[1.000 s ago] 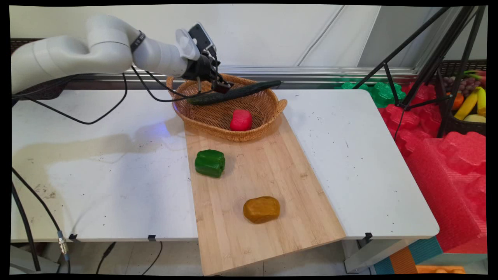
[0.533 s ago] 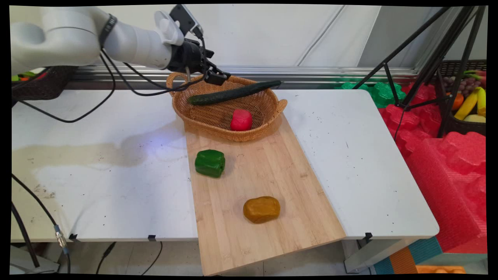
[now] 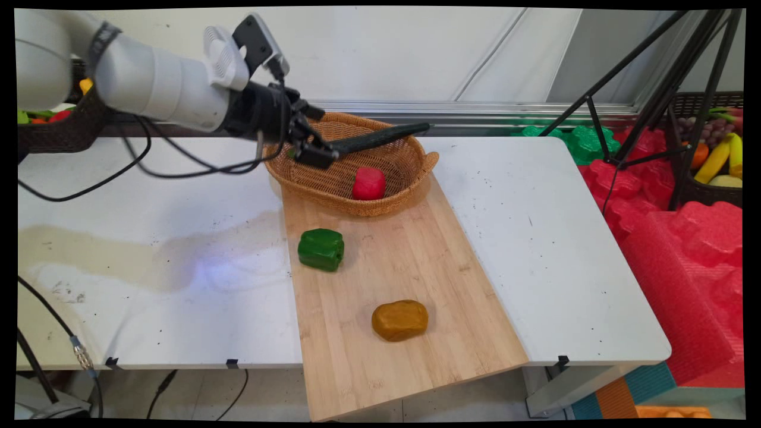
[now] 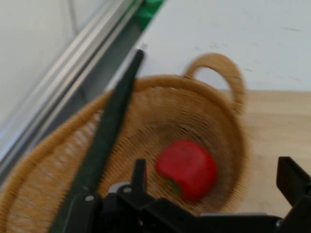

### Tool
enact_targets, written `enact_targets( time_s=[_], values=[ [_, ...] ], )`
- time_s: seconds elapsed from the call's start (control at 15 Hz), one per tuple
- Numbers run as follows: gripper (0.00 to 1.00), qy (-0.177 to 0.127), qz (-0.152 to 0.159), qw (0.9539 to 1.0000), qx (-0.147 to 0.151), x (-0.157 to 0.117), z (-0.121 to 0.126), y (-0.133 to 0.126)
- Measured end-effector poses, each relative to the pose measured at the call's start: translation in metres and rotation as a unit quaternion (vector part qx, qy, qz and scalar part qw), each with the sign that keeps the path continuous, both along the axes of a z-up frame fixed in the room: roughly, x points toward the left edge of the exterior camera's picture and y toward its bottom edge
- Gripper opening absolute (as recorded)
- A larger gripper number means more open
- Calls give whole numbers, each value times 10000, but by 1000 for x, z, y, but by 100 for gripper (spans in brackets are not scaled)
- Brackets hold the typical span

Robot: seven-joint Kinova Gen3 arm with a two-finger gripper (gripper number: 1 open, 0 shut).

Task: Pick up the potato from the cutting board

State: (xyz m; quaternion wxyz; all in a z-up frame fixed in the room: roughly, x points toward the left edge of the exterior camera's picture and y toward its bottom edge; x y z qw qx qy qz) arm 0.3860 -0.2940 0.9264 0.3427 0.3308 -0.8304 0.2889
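The gripper (image 3: 315,156) hangs over the basket's (image 3: 416,169) nine o'clock rim, free of everything; its fingers stand spread and hold nothing, and in the hand view one finger (image 4: 291,182) rises at the right edge, well apart from the linkage on the left, with the basket floor showing between.

The cucumber (image 3: 380,137) lies across the top of the basket, too long to drop inside, so it bridges the wicker with its tip poking past the rim toward two o'clock; its other end is hidden behind the gripper; in the hand view it (image 4: 104,141) runs as a dark bar up the left side. The red pepper (image 3: 368,183) sits low in the basket's hollow near the six o'clock wall, beneath and clear of the cucumber.

The basket rests on the far end of the wooden board (image 3: 404,273), partly overhanging onto the white table (image 3: 148,249); a handle (image 3: 431,159) sticks out at three o'clock. The green pepper (image 3: 321,249) lies near the board's nine o'clock edge, close to the seam with the table; the brown lump (image 3: 399,320) lies toward six o'clock, well apart from it.

Bare board lies between these two and out to the three o'clock edge; the table is bare at nine o'clock. Black cables (image 3: 178,169) sag from the arm over the table by the basket; a tripod (image 3: 642,89) stands beyond the table at two o'clock.
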Motion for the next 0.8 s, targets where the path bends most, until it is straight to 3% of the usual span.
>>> enact_targets(
  time_s=[0.4,0.8],
  values=[
    [100,-327,-656,9962,463,-27,5,57],
    [100,-648,-1117,9871,944,-82,0,81]
  ],
)
